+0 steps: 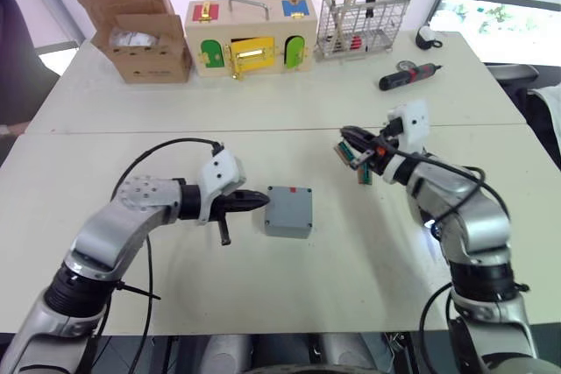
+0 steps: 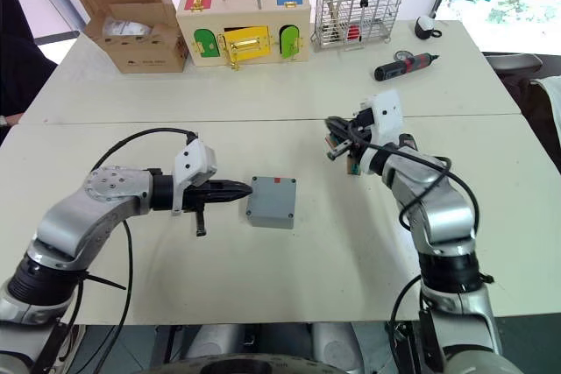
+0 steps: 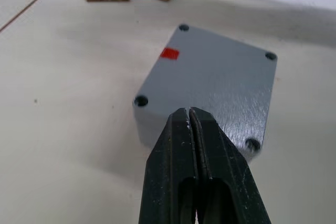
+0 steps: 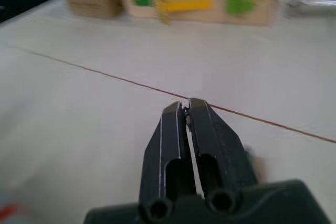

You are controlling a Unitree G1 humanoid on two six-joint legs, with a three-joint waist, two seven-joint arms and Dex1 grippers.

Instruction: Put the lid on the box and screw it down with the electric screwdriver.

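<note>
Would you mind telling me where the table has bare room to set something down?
The near table between the grippers, in front of the box, is bare, as is the strip between box and wooden box. The far edge is crowded: cardboard box, wire rack, screwdriver.

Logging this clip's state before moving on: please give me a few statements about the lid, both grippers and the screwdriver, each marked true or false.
1. The lid sits on the box. True.
2. The left gripper is shut, empty, beside the box. True.
3. The right gripper holds the screwdriver. False: it is shut on nothing; the screwdriver lies farther back on the table.
4. The lid's sticker is blue. False: it is red.
5. The wire basket stands left of the cardboard box. False: right.
</note>
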